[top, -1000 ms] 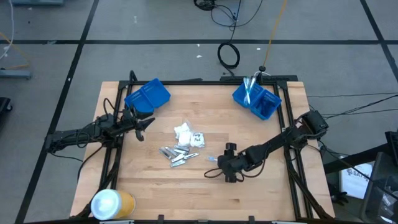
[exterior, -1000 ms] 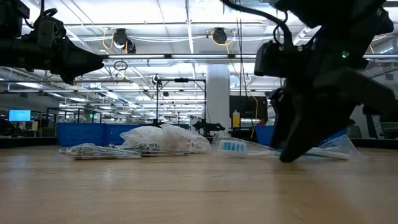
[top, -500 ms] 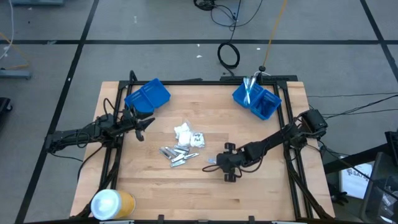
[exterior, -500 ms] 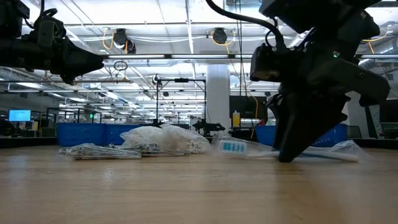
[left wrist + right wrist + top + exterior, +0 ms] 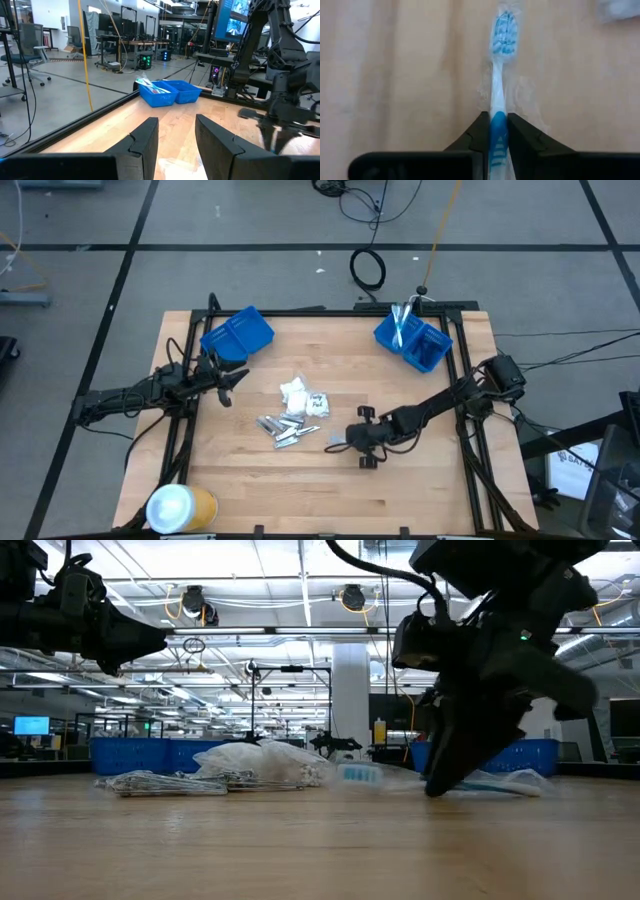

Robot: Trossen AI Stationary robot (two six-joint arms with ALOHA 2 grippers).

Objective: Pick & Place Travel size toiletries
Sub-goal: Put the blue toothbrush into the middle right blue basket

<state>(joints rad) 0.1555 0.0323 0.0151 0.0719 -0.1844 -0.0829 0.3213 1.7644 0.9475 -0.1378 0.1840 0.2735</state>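
A blue-and-white toothbrush (image 5: 498, 75) in a clear wrapper lies on the wooden table right of centre, and my right gripper (image 5: 347, 442) is shut on it. A pile of toiletries (image 5: 295, 416), white packets and silver tubes, rests on the table's middle. My left gripper (image 5: 236, 381) hangs open above the table's left part, left of the pile, with nothing between its fingers (image 5: 145, 145). My right gripper pinches the toothbrush's handle (image 5: 498, 122) between its two fingers, one on each side. The fingers come from above, slanting in from the table's right. The brush runs on past the fingertips, its bristle head (image 5: 503, 35) toward the table's left and low over the wood.
One blue bin (image 5: 237, 335) stands at the far left. Another blue bin (image 5: 412, 342), with toothbrushes in it, stands at the far right. A big yellow-and-white roll (image 5: 180, 506) sits at the near left corner. Bare wood lies along the near edge.
My right gripper has shut on the toothbrush's handle while shifting a little toward the table's left. The toothbrush has slid leftward along the table with it.
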